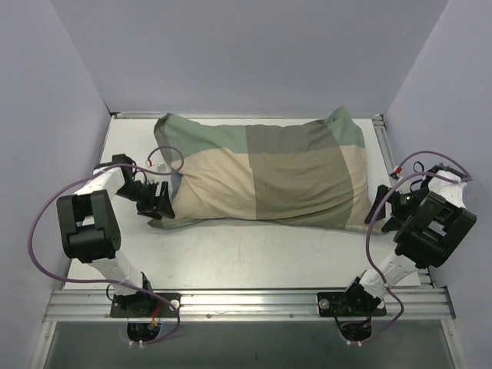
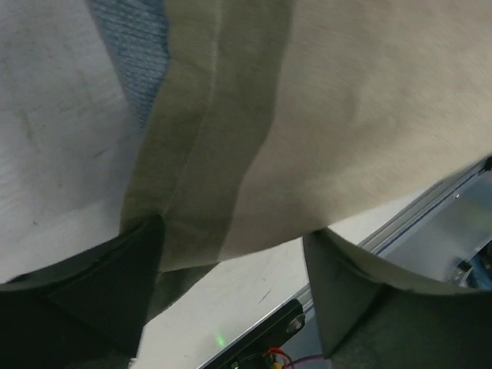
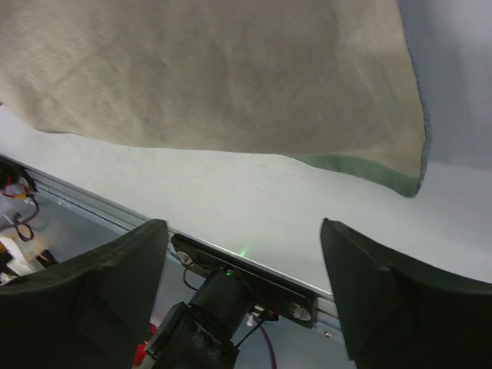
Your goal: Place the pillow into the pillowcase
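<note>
Seen from overhead, a plump pillowcase [image 1: 269,173] in tan, pale green and olive panels is lying across the middle of a white table [image 1: 254,254], its long side running left to right. The left gripper [image 1: 160,200] is sitting right at the case's left end, its jaws spread wide and gripping nothing. The right gripper [image 1: 386,211] is sitting just beside the case's right end, its jaws also spread wide, with nothing between them.

The pillow is lying hidden inside the pillowcase and is showing only as the case's swollen, rounded shape.

The left wrist camera is giving a close view that the overhead one lacks. Tan cloth with a darker olive band is draping down past the two dark fingers [image 2: 100,300], loose and not pinched. A blue-grey knit patch [image 2: 131,61] is lying beside a pale surface, and I cannot tell whether that surface is pillow or table.

The right wrist camera is showing the case's tan corner and its green hem [image 3: 361,165] hanging over bare table. The corner is lying apart from the fingers [image 3: 384,307], and a metal rail [image 3: 92,207] is running along the table's near edge.
</note>
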Tool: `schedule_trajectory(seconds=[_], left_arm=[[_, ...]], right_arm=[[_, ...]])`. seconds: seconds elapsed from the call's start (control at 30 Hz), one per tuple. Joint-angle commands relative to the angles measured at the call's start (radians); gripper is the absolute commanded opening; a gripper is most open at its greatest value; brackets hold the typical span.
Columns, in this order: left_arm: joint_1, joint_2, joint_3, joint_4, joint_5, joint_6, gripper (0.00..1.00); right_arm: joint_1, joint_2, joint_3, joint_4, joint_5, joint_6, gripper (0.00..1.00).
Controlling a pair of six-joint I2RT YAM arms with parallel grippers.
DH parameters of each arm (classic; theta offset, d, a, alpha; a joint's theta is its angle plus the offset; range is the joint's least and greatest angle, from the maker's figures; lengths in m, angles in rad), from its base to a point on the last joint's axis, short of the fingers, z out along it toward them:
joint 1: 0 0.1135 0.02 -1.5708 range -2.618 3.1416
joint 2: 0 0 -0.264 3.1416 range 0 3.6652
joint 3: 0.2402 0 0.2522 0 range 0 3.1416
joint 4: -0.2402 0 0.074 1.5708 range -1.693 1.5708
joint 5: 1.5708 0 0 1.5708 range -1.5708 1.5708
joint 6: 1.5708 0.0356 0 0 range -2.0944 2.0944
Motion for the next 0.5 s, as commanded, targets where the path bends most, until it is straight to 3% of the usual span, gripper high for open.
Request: schedule_trajectory(seconds=[0.0, 0.03, 0.07, 0.13, 0.23, 0.27, 0.33, 0.4, 0.47], left_arm=[[0.011, 0.047, 0.018, 0.098, -0.041, -0.038, 0.72], [0.013, 0.049, 0.026, 0.096, -0.038, -0.038, 0.55], [0.025, 0.047, 0.030, 0.091, -0.024, -0.035, 0.50], [0.039, 0.038, 0.044, 0.062, -0.010, -0.021, 0.47], [0.078, 0.009, 0.072, 0.003, 0.002, 0.039, 0.48], [0.089, -0.003, 0.079, -0.005, 0.002, 0.054, 0.50], [0.118, -0.036, 0.093, -0.055, 0.013, 0.126, 0.64], [0.120, -0.048, 0.114, -0.096, -0.001, 0.212, 0.87], [0.118, -0.047, 0.115, -0.119, -0.033, 0.241, 0.93]], right_arm=[[0.033, -0.003, 0.002, -0.011, -0.048, 0.014, 0.73], [0.032, 0.008, 0.008, 0.001, -0.042, 0.017, 0.67], [0.030, 0.016, 0.016, 0.008, -0.017, 0.024, 0.63], [0.015, 0.030, 0.045, 0.012, 0.020, 0.024, 0.65], [-0.017, -0.010, 0.070, 0.000, 0.095, -0.043, 0.77], [-0.022, -0.025, 0.073, 0.003, 0.121, -0.060, 0.88], [-0.029, -0.065, 0.068, 0.017, 0.161, -0.118, 1.00], [-0.016, -0.067, 0.060, 0.026, 0.169, -0.144, 1.00], [0.018, -0.020, 0.062, 0.052, 0.193, -0.125, 1.00]])
